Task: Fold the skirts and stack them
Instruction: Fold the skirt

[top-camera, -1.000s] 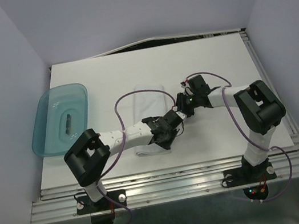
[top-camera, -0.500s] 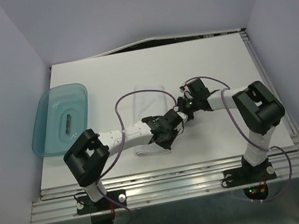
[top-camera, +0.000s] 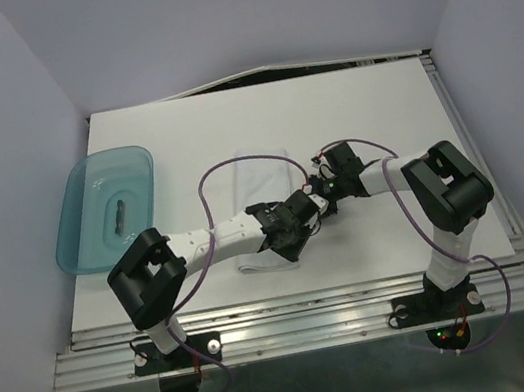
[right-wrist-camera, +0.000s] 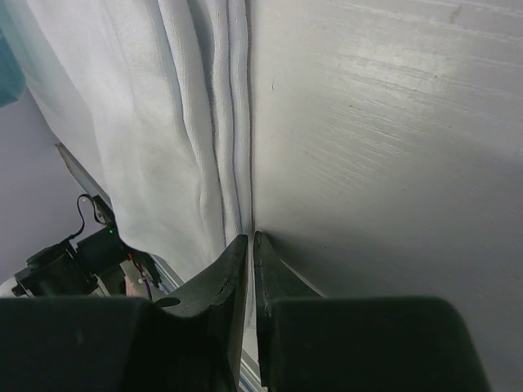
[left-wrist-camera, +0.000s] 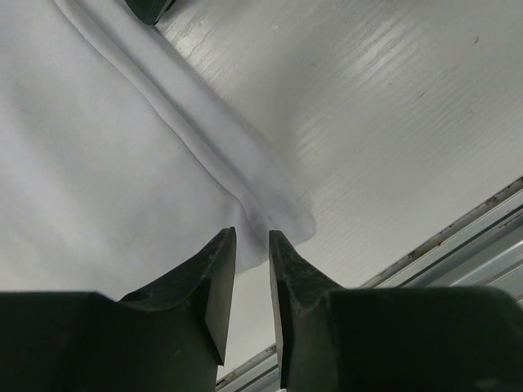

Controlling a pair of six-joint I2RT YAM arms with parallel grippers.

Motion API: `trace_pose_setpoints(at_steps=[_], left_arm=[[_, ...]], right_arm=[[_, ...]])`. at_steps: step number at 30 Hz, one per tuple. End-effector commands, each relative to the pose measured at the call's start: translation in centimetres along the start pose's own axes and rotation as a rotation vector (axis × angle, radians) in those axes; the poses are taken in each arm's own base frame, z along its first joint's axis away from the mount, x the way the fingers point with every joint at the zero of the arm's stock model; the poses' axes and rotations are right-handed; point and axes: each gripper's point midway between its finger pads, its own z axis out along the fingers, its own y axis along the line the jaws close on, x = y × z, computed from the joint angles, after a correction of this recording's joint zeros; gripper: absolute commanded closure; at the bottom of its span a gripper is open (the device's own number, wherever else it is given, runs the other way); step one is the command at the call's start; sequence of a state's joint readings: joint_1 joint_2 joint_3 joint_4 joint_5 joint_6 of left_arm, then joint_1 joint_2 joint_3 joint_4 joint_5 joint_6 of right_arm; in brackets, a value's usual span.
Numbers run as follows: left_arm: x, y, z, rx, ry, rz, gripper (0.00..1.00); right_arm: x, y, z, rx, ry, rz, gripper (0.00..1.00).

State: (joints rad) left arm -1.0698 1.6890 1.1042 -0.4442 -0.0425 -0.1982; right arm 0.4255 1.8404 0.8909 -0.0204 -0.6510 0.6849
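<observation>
White skirt (top-camera: 267,180), folded, on surface (top-camera: 378,104). Left end effector (left-wrist-camera: 251,235) slightly spread at its near corner. Right end effector (right-wrist-camera: 250,237) at hem; I can't tell its grip.

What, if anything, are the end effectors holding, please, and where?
Right end effector appears to pinch the skirt by its edge; left end effector holds nothing.

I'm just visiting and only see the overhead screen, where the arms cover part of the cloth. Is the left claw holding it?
Observer: No. The left gripper shows a narrow gap with nothing in it; the skirt has its corner just beyond the tips.
Visitor: And the right one?
Observer: The right gripper has its fingers almost together at the skirt's folded edge; whether cloth is pinched, I cannot tell.
Visitor: One layer?
Observer: No, several layers show along that edge.
</observation>
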Motion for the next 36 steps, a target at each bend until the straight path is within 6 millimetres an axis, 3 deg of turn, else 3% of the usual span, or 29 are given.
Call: trace_pose_setpoints(at_steps=[1,12,17,21,28,36], left_arm=[[0.0,0.4,-0.2,-0.019,-0.002,0.012,0.65],[1.1,-0.3,1.1,0.014,0.05,0.017,0.67],[1.1,0.1,1.4,0.003,0.049,0.01,0.85],[-0.1,0.0,0.1,0.005,0.012,0.009,1.0],[-1.6,-0.4,-2.7,0.038,-0.018,0.018,1.0],[-2.4,-1.8,-2.8,0.086,-0.011,0.015,1.0]], right_arm=[[0.2,-0.6,0.2,0.041,0.005,-0.011,0.87],[0.6,-0.8,0.3,0.045,0.038,0.0,0.91],[0.7,-0.7,0.4,0.036,0.037,0.009,0.92],[0.6,-0.7,0.4,0.038,0.039,0.008,0.93],[0.7,-0.7,0.5,0.032,0.037,0.017,0.95],[0.4,-0.5,0.4,0.028,0.03,0.016,0.96]])
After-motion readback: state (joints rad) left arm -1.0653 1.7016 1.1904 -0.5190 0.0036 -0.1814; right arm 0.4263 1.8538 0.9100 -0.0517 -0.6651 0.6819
